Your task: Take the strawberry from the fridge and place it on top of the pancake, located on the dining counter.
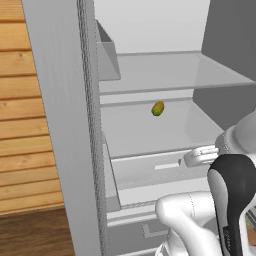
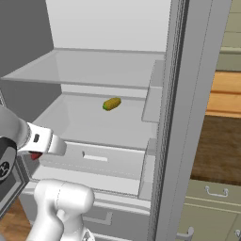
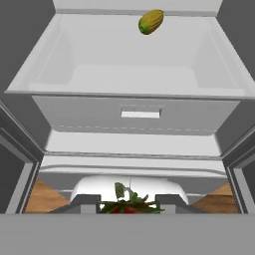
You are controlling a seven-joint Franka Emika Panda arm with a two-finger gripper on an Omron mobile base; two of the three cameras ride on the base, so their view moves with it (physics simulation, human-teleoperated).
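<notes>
My two base cameras look forward and down into the open fridge (image 1: 150,130) from left and right, sharing its shelves, while my hand camera faces the same interior from close in front.

A kitchen: open fridge (image 1: 150,80), wood-panelled wall (image 1: 22,115), handled cabinet drawers (image 2: 212,193).

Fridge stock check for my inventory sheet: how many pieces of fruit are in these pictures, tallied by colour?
Red: 1, the strawberry, held in the gripper
Yellow-green: 0, the oval thing on the fridge shelf is an ear of corn
Total: 1
</notes>
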